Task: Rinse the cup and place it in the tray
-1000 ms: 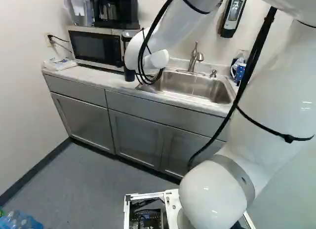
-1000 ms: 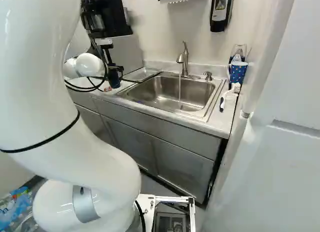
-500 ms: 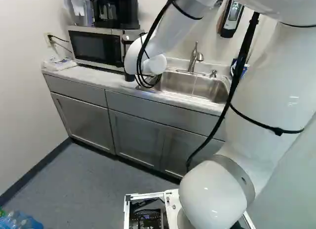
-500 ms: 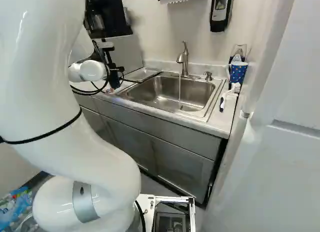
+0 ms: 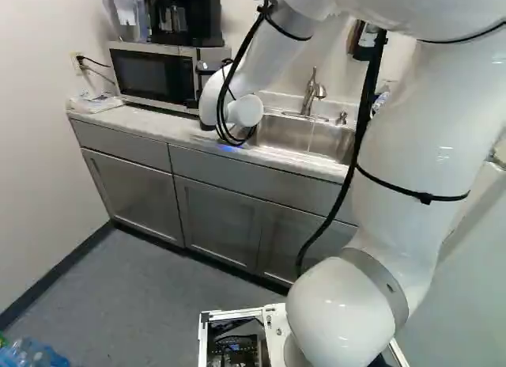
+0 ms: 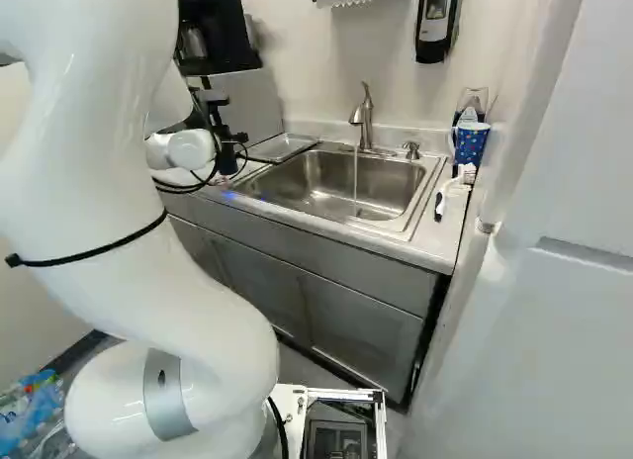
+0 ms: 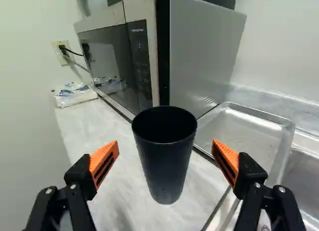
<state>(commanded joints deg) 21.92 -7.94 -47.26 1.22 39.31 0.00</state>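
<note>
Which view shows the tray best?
The wrist view: the tray is close there, its rim and inside plain. The right base view shows it smaller, beside the sink; in the left base view the arm seems to hide it.

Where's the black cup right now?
In the wrist view, the black cup stands on the counter, lined up with the open gripper, beside the metal tray.

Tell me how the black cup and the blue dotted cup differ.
The black cup is plain and dark all over, while the blue dotted cup is patterned with light dots. The black cup shows no handle, while the blue dotted cup has one on its side. The black cup stands near the microwave and the tray, whereas the blue dotted cup is across the sink. Both are upright.
</note>
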